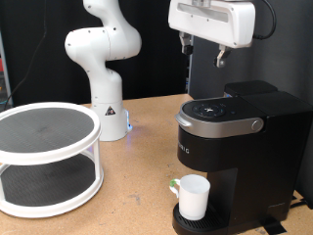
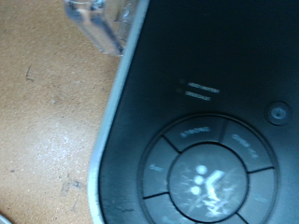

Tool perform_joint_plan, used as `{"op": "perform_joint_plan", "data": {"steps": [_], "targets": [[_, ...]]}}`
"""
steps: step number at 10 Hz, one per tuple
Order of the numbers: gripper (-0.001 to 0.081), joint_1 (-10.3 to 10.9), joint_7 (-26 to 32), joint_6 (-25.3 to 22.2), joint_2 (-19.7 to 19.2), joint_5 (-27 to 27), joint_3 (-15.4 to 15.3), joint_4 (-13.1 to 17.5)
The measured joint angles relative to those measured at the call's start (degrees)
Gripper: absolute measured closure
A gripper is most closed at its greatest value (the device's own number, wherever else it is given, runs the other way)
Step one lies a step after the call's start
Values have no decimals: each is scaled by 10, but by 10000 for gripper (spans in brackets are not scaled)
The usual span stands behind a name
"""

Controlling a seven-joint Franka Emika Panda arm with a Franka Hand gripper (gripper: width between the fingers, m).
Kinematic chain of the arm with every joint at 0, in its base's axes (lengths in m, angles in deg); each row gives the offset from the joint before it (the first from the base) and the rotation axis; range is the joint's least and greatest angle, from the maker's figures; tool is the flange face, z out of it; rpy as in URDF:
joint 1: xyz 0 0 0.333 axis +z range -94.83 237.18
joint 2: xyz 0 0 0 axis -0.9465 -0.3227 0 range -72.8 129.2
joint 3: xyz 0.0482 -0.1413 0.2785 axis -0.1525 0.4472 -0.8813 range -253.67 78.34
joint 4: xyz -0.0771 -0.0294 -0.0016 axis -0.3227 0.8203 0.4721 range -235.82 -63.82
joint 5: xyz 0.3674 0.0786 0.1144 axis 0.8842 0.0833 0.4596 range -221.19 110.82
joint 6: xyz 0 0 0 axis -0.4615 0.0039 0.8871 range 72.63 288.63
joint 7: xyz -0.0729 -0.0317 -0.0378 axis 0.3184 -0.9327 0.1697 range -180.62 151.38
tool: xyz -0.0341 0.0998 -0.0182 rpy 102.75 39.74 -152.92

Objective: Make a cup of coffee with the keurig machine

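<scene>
The black keurig machine (image 1: 240, 147) stands on the wooden table at the exterior view's right, with its silver-grey lid handle (image 1: 220, 124) down. The white cup (image 1: 193, 197) stands on its drip tray under the spout, handle towards the exterior view's left. My gripper (image 1: 202, 51) hangs above the machine's top with its fingers apart and nothing between them. The wrist view looks down on the machine's top (image 2: 215, 84) and its round button panel (image 2: 210, 177). The clear plastic water tank shows over the table beside the machine's edge.
A white two-tier round rack (image 1: 44, 157) with dark shelves stands at the exterior view's left. The arm's white base (image 1: 106, 88) stands behind it on the wooden table (image 1: 137, 166). Black curtains hang at the back.
</scene>
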State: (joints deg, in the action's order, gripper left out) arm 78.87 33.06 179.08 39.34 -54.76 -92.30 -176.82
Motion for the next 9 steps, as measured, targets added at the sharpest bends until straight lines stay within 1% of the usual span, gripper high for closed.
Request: {"op": "perform_joint_plan", "data": {"steps": [4,6,9], "targets": [[5,0,-34,3,-29,1,0,34],[5,0,-36,3,-47,0,0,51],[5,0,-37,2,-65,-1,0,65]]}}
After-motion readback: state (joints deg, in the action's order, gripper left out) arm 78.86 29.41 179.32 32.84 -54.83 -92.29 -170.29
